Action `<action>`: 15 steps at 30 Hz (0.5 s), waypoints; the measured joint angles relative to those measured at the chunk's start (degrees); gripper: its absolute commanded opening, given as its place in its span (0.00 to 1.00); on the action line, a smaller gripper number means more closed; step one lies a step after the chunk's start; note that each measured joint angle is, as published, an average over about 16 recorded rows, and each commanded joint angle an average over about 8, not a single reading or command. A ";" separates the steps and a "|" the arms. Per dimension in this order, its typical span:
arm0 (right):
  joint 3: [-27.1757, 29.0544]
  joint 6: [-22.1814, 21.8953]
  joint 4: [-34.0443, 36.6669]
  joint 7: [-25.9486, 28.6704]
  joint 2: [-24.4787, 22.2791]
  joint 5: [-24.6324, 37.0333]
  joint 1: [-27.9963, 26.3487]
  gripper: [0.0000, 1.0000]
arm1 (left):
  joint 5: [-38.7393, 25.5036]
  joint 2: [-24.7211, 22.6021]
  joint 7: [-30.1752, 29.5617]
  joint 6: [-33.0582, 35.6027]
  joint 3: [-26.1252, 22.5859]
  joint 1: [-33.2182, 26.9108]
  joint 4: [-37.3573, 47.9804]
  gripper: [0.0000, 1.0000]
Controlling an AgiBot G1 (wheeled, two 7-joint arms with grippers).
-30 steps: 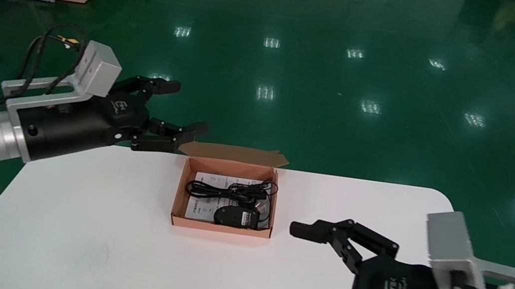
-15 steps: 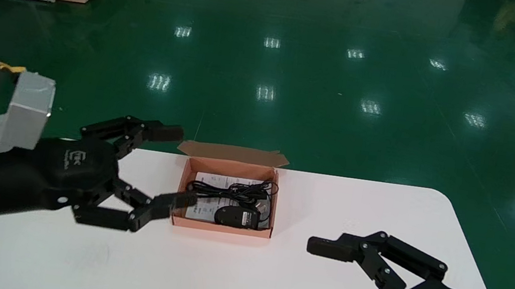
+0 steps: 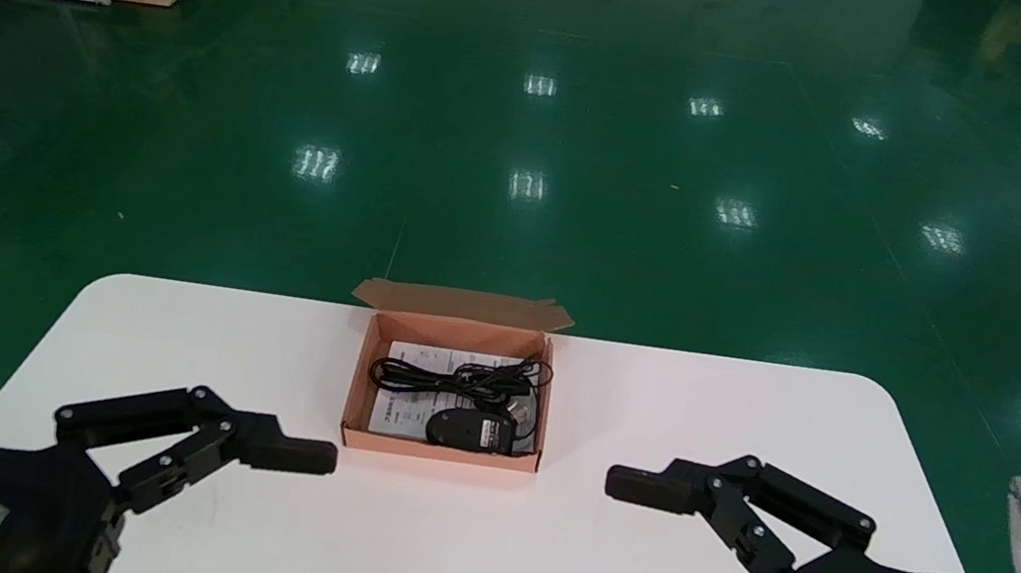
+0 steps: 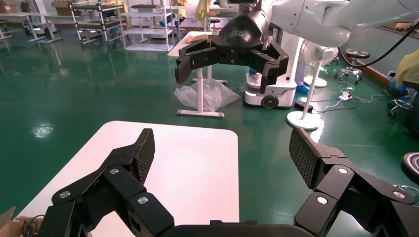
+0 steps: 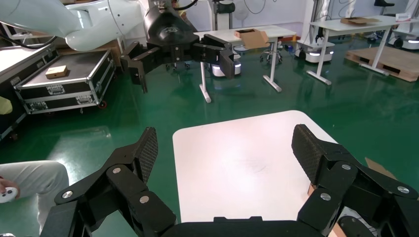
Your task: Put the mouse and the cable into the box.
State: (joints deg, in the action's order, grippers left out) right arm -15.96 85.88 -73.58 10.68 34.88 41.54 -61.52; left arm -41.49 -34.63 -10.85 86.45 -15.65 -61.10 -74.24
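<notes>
Left gripper has risen a little from its post by the box's far left corner and drawn back to the near edge of the bench. The right gripper has pulled back a little as well, so the two now flank the box, each well apart from it. Head view: the box is cardboard with its lid flap standing open at the far side. Inside it, the mouse lies against the near wall, with the cable coiled loosely just behind it over a printed leaflet. One cable loop rides close to the right wall (whether it hangs over the rim cannot be told). The upper finger and black body of the left gripper show here. Left wrist view: the left gripper is spread wide with nothing between its pads. Bare bench lies beyond it, and the right gripper is seen farther off, likewise spread. Right wrist view: the right gripper is spread wide and empty over bare bench, a sliver of the box shows at one edge, and the left gripper hangs opposite. Assessment: both task items already sit in the box and neither gripper carries anything, so the placing reads as done and the pull-back looks like a retreat to rest. The open lid is outside the task as worded.
</notes>
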 measured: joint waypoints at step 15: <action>-0.05 -0.08 0.02 0.00 0.03 0.09 -0.01 1.00 | 0.05 0.00 -0.03 -0.06 -0.02 0.00 0.05 1.00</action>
State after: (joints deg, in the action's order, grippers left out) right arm -16.00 85.80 -73.56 10.68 34.91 41.63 -61.53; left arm -41.44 -34.63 -10.88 86.39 -15.67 -61.10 -74.20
